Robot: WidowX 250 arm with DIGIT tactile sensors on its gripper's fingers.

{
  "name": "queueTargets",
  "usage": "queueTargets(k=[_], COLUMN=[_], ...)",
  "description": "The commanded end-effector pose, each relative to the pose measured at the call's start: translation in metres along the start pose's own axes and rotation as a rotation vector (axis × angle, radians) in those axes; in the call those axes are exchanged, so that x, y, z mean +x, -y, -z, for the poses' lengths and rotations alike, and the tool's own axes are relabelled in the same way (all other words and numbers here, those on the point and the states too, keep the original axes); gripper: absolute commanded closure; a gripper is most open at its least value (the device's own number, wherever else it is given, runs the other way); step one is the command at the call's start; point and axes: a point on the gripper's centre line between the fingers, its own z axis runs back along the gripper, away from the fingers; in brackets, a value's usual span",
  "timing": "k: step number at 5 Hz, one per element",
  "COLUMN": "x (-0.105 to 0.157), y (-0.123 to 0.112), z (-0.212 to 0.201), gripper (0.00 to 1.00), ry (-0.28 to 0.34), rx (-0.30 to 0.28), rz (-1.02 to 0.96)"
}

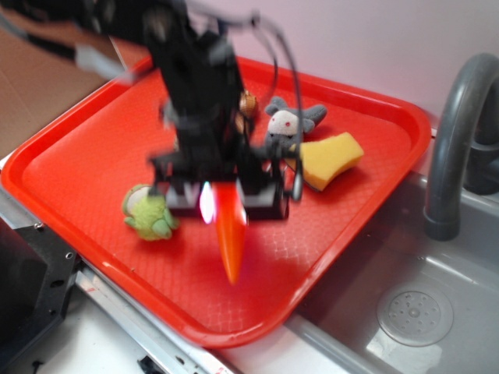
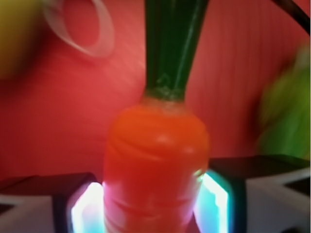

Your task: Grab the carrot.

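Note:
The carrot (image 1: 230,235) is glossy orange and hangs over the red tray (image 1: 86,171), its tapered tip pointing down. My gripper (image 1: 224,204) is down over its thick end, blurred by motion. In the wrist view the carrot (image 2: 155,160) fills the space between the two glowing pads (image 2: 87,206), which press against both its sides. Its dark green stem (image 2: 172,43) runs up and away from my gripper (image 2: 153,204). The jaws are shut on the carrot.
A green plush toy (image 1: 148,212) lies just left of the gripper. A grey plush toy (image 1: 284,125) and a yellow wedge sponge (image 1: 331,158) sit to the back right. A grey sink (image 1: 437,296) with a faucet (image 1: 456,132) borders the tray's right side.

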Motion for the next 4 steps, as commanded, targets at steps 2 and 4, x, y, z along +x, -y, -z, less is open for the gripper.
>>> queueTargets(k=[2, 4], x=[0.041, 0.062], y=[-0.023, -0.035], z=[-0.145, -0.165], gripper=[1.00, 1.00], ry=[0.090, 0.162], rx=[-0.071, -0.102], rz=[0.570, 0.623])
